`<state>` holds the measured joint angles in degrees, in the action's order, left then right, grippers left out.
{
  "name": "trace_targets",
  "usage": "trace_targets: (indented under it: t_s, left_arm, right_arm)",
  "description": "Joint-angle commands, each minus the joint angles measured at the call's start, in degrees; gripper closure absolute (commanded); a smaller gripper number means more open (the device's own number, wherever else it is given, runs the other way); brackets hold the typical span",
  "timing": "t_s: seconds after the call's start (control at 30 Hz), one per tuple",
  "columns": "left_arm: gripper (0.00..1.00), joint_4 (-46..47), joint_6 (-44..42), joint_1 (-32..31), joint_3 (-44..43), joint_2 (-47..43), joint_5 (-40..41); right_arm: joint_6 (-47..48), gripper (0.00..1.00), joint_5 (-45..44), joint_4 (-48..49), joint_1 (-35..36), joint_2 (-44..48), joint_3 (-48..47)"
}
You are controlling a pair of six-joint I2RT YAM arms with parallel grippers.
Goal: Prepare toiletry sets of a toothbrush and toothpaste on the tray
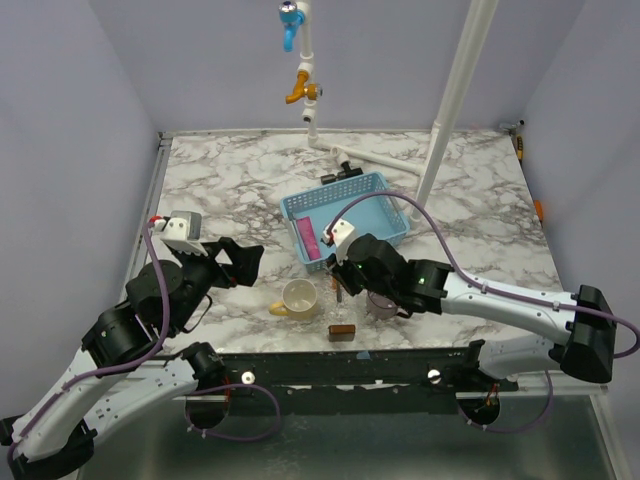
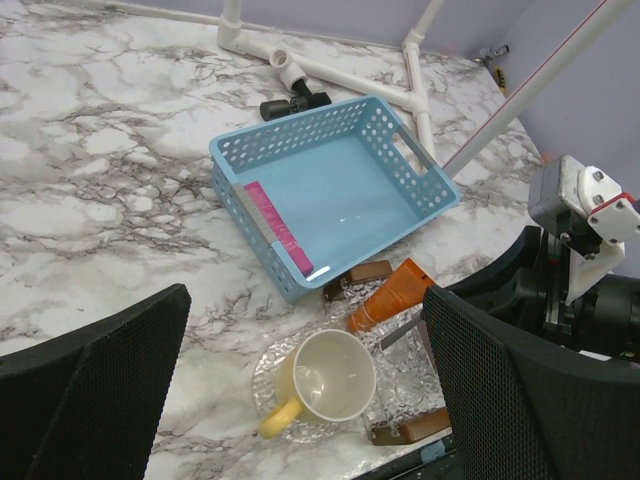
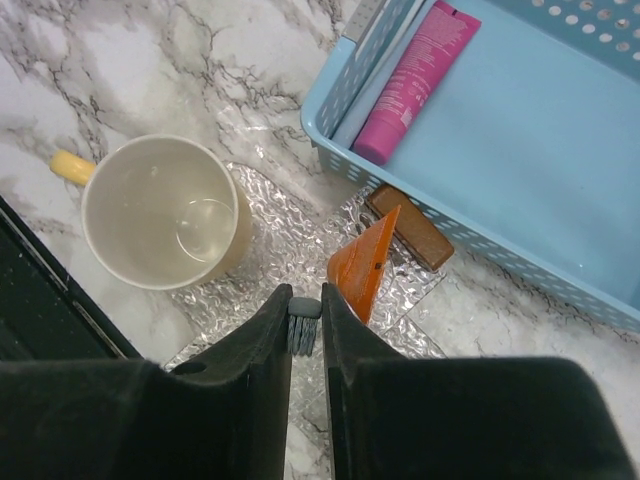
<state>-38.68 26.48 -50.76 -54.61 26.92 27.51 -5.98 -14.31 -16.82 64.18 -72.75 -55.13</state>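
Note:
My right gripper (image 3: pixel 305 295) is shut on a toothbrush (image 3: pixel 303 325); its grey bristled head shows between the jaws, just above the clear glass tray (image 3: pixel 270 255). The handle (image 2: pixel 400 331) shows as a thin grey stick in the left wrist view. The orange toothpaste tube (image 3: pixel 365 268) lies on the tray right beside my right fingertips, and also shows in the left wrist view (image 2: pixel 390 298). My left gripper (image 2: pixel 300 400) is open wide and empty, held above and left of the tray (image 1: pixel 342 332). A second pale brush (image 3: pixel 372 75) lies along the basket wall.
A cream mug (image 1: pixel 300 298) with a yellow handle stands on the tray's left part. A blue perforated basket (image 1: pixel 385 185) sits just behind the tray and holds a pink tube (image 3: pixel 415 80). White pipes (image 1: pixel 450 110) rise at the back.

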Motion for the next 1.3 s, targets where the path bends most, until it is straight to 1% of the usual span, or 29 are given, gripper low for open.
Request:
trace_targets:
  t_s: [0.0,0.37,0.57,0.8,0.93,1.0,1.1,1.27]
  left_arm:
    - [0.01,0.5,-0.6,-0.2,0.6,-0.5,1.5]
    - [0.01,0.7,-0.6,-0.1,0.9,-0.7,1.8]
    - [0.01,0.6,-0.7,-0.1,0.8,-0.9,2.0]
    - [0.01,0.7,-1.2,-0.1,0.6,-0.4,1.8]
    - [0.01,1.0,-2.4,-0.1,0.1,-0.3,2.2]
    - [0.01,1.1,-3.0,-0.1,-0.3,-0.1,2.6]
    - [0.01,1.1,-3.7,-0.1,-0.8,0.2,2.5]
    - [0.01,1.6,-4.5,-0.1,-1.3,0.9,2.0]
  right_arm:
    - [-0.2,0.79,-1.4,-1.2,0.6,-1.2,-0.8]
    - [-0.2,0.73,-2.0,-0.7,0.6,-1.6,-2.1]
    - [0.1,0.68,-1.8,-0.9,0.6,-1.4,-4.1]
    - [1.8,0.59,-0.4,-4.4,0.5,-1.3,-10.3]
    - [2.7,0.55,-2.1,-5.5,0.6,-1.1,-13.6]
    - [2.6,0.52,-3.2,-6.3,0.5,-1.7,-15.4]
    - [1.3,0.48,-3.8,-8.6,0.6,-4.0,-19.8]
    - [-3.0,0.48,-6.4,-17.8,0.1,-13.0,-30.6]
